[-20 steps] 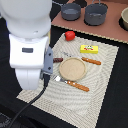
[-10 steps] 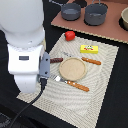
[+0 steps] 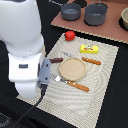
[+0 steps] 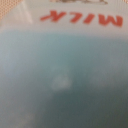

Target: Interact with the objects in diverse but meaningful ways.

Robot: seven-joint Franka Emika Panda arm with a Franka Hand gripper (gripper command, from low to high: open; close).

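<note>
A red tomato-like ball [image 3: 70, 35] lies at the far edge of the woven placemat [image 3: 102, 95]. A yellow rectangular block [image 3: 89, 48] lies to the exterior view's right of it. A dark brown sausage-like stick [image 3: 56, 60] lies beside a tan round plate [image 3: 73, 68]. The pale blue carton [image 4: 64, 85] fills the wrist view very close up, with red "MILK" lettering [image 4: 82, 19]. In the exterior view the carton is hidden behind the white arm [image 3: 25, 45]. The gripper's fingers show only in the exterior view.
An orange-handled fork [image 3: 76, 85] and knife [image 3: 92, 61] flank the plate. Two grey pots [image 3: 71, 12] [image 3: 95, 14] stand on a brown board [image 3: 112, 32] at the back, with a bowl [image 3: 125, 19] at the exterior view's right edge.
The arm has shifted slightly toward the exterior view's lower edge. The objects on the mat have not moved.
</note>
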